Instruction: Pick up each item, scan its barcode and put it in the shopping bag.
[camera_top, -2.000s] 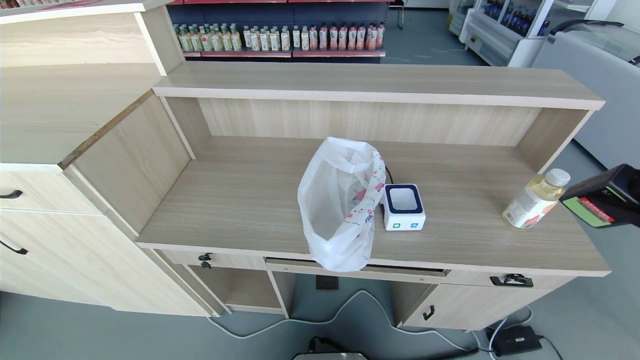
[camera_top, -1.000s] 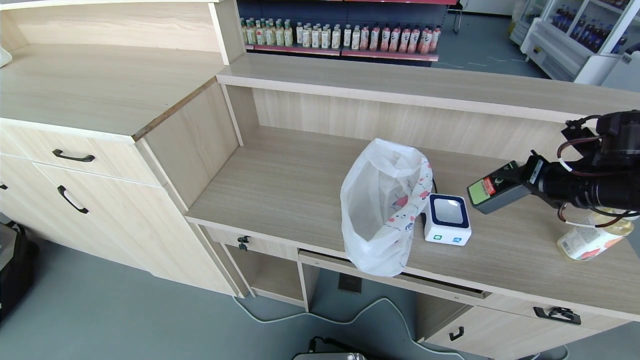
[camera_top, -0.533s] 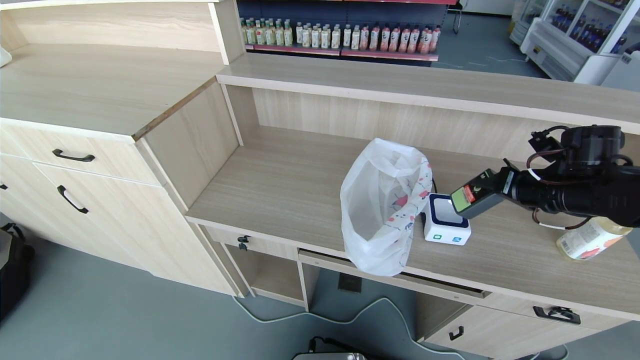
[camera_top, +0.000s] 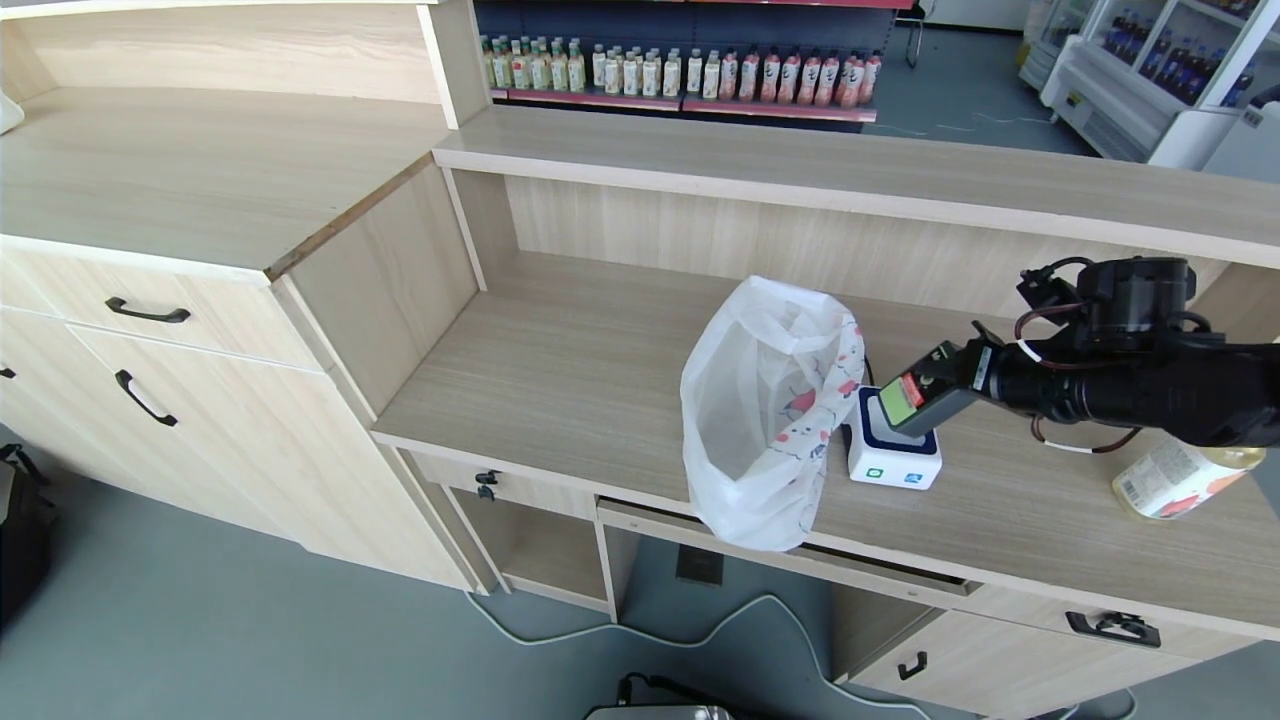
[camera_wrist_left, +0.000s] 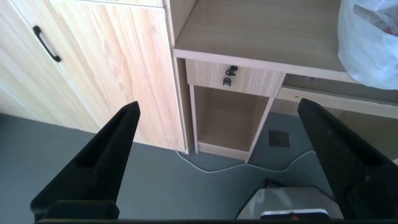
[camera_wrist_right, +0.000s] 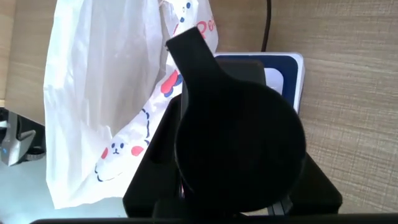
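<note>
Finding: my right gripper (camera_top: 978, 378) pinches the dark box (camera_top: 922, 400) by its rear end. The jaws are masked by box and wrist, so I judge the clamp from the box hanging clear of the counter (camera_top: 600, 380).

Key relation: the box sits directly above the scanner (camera_top: 893, 458), over the side nearest my right arm. Its long axis runs from my gripper down toward the scanner, green-and-red end face leading. In the right wrist view the scanner's blue-framed window (camera_wrist_right: 283, 68) shows just past the box. I cannot tell which face carries the barcode.

The shopping bag (camera_top: 765, 410) stands just beside the scanner, on the side away from my right arm, mouth open upward. The bottle (camera_top: 1170, 480) stands well apart from the scanner on the opposite side, partly under my forearm.

Pose: my right forearm lies nearly level above the counter, pointing at the scanner. My left gripper (camera_wrist_left: 219, 109) has its jaws spread with nothing between them, high before the counter front and well apart from the scanner.

Judgement: the right arm is the nearer. Scan first, then carry the box beyond the scanner to the bag mouth.
</note>
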